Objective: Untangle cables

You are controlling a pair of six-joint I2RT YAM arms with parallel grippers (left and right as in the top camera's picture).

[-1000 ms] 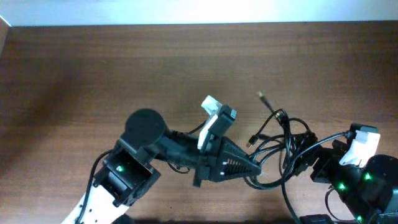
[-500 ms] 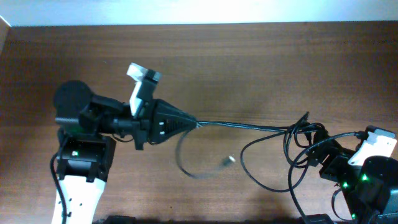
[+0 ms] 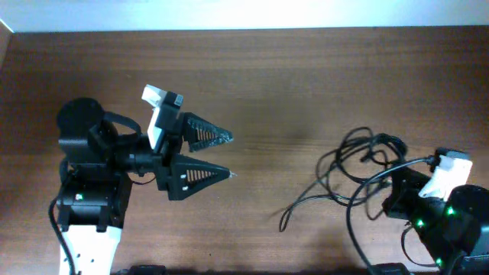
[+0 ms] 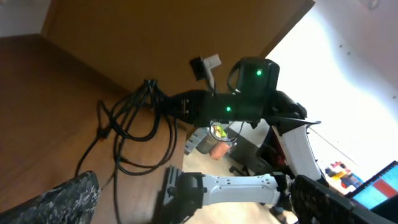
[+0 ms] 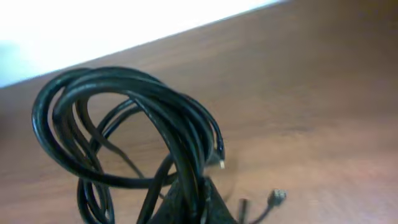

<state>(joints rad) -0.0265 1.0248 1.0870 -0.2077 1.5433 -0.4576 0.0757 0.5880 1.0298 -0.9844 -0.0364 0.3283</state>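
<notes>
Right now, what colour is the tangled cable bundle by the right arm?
Black all over: the tangled cable bundle has a plain glossy jacket. It shows best in the right wrist view.

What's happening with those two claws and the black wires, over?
Left gripper open, empty. Right gripper shut on tangled black cable bundle. Loose ends hanging above brown wooden table. No obstruction seen.

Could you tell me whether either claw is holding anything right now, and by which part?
The left claw is open and empty. The right claw pinches the black cable bundle at its looped strands.
</notes>
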